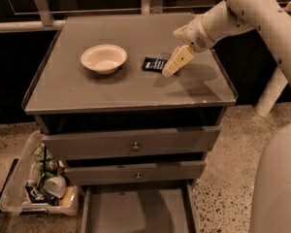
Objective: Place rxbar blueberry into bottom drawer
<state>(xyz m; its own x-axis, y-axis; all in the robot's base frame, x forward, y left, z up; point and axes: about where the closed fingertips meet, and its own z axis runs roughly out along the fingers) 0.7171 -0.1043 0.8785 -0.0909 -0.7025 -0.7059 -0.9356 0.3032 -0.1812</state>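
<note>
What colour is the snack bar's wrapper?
The rxbar blueberry wrapper is dark navy with pale lettering, camera view; the gripper is close beside it.

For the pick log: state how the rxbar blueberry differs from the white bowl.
The rxbar blueberry is dark navy, the white bowl pale cream. The bar is flat and rectangular, the bowl round and hollow. The bar is shorter than the bowl is wide. The hand hovers at the bar's right end, apart from the bowl. Both lie on the cabinet top.
</note>
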